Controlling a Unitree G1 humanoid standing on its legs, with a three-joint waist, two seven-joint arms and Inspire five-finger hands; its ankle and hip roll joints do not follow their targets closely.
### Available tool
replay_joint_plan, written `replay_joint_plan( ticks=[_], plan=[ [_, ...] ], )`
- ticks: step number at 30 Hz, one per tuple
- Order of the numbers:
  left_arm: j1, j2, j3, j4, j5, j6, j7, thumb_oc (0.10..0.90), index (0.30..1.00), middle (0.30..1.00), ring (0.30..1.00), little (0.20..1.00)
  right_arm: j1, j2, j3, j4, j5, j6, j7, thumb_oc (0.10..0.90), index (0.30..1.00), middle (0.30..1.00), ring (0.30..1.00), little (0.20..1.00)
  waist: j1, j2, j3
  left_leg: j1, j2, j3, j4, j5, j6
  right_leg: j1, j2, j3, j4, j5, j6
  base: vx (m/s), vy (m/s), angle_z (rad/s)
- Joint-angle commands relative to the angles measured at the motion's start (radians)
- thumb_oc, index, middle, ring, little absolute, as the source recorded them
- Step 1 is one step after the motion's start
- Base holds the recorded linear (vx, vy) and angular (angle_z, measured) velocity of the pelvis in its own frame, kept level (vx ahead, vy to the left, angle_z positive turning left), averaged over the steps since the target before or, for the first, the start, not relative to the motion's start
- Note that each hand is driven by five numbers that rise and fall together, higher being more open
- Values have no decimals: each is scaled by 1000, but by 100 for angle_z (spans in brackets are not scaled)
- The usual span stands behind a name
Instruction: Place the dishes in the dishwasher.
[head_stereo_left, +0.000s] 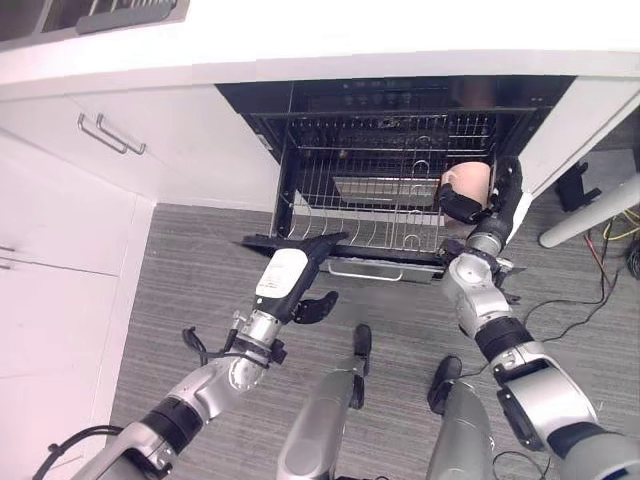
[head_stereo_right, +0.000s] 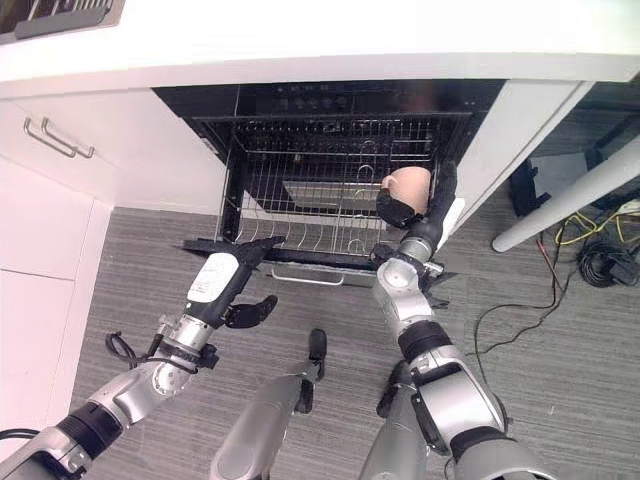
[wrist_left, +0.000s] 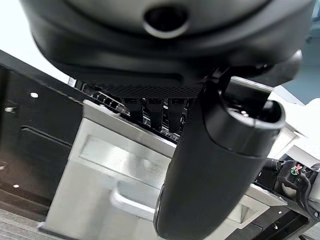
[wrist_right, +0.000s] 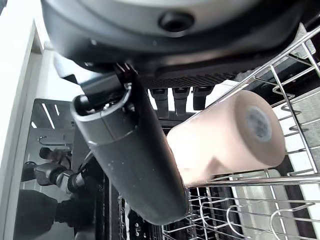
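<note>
My right hand (head_stereo_left: 478, 207) is gripping the pink cup (head_stereo_left: 466, 180), holding it on its side over the dishwasher rack (head_stereo_left: 370, 215). My left hand (head_stereo_left: 296, 277) is hovering relaxed and empty near the dishwasher door (wrist_left: 120, 170).

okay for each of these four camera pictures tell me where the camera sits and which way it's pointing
Left eye view: on the head, looking down at the open black dishwasher; both arms show.
Right eye view: beside it, same scene, sharing the wire dish rack.
Left wrist view: on the left wrist, facing the dishwasher's front; left hand open.
Right wrist view: on the right wrist, facing the rack; right hand holds the pale pink cylindrical cup.
</note>
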Motion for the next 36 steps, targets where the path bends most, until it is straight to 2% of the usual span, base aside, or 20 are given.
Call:
replay_joint_plan(
  ticks=[1, 6, 11, 15, 19, 22, 26, 28, 33, 36],
  plan=[
    [-41, -44, 24, -51, 0, -32, 79, 800, 900, 900, 900, 900, 93, 20, 35, -33, 19, -27, 25, 800, 900, 900, 900, 900, -13, 0, -39, -35, 69, -52, 116, -114, -89, 56, -48, 28, -223, 249, 151, -11, 13, -3],
    [-36, -48, 25, -37, 4, -43, 86, 800, 900, 900, 900, 900, 97, 34, 60, -69, 29, -23, 61, 800, 900, 900, 900, 900, -14, -5, -41, -38, 70, -51, 116, -111, -91, 54, -49, 27, -223, 251, 150, -4, -2, -2],
    [-33, -53, 24, -46, 11, -33, 88, 800, 900, 900, 900, 900, 108, 42, 78, -119, 39, -81, 95, 800, 900, 900, 900, 900, -14, -12, -43, -41, 74, -48, 116, -107, -91, 51, -50, 25, -223, 254, 150, 0, 0, 0],
    [-29, -53, 27, -52, 11, -27, 87, 800, 900, 900, 900, 900, 114, 47, 81, -175, 17, -97, 116, 800, 900, 900, 900, 900, -15, -16, -45, -39, 74, -49, 116, -106, -91, 53, -50, 25, -223, 255, 149, 0, 0, 0],
    [-3, -57, 40, -51, 21, -20, 106, 800, 900, 900, 900, 900, 164, 48, 105, -337, -53, -184, 125, 800, 900, 900, 900, 900, -22, -29, -56, -31, 77, -47, 116, -109, -89, 62, -49, 26, -223, 254, 150, 0, 0, 0],
    [46, -57, 69, -51, 28, -28, 150, 800, 900, 900, 900, 900, 229, 24, 106, -501, -146, -242, 138, 800, 900, 900, 900, 900, -31, -37, -81, -12, 78, -45, 116, -120, -87, 80, -49, 26, -223, 243, 151, 13, -22, 2],
    [75, -55, 100, -50, 21, -34, 169, 800, 900, 900, 900, 900, 252, 7, 93, -585, -202, -265, 148, 800, 900, 900, 900, 900, -34, -41, -101, 14, 79, -44, 116, -132, -86, 108, -47, 23, -223, 230, 151, 32, -32, 0],
    [129, -52, 155, -54, 20, -55, 165, 800, 900, 900, 900, 900, 292, -19, 67, -677, -263, -290, 172, 800, 900, 900, 900, 900, -33, -48, -142, 43, 83, -44, 116, -143, -87, 140, -42, 16, -223, 215, 150, 90, -94, -2],
    [188, -54, 203, -71, 17, -66, 155, 800, 900, 900, 900, 900, 328, -52, 45, -762, -250, -300, 222, 800, 900, 900, 900, 900, -32, -56, -190, 82, 95, -43, 116, -152, -93, 184, -35, 7, -223, 198, 144, 71, -86, -2],
    [232, -63, 244, -74, 11, -82, 188, 800, 900, 900, 900, 900, 354, -67, 35, -822, -221, -302, 307, 800, 900, 900, 900, 900, -25, -64, -233, 117, 105, -45, 116, -161, -97, 224, -27, -2, -223, 180, 136, 63, -124, -6]
  ],
)
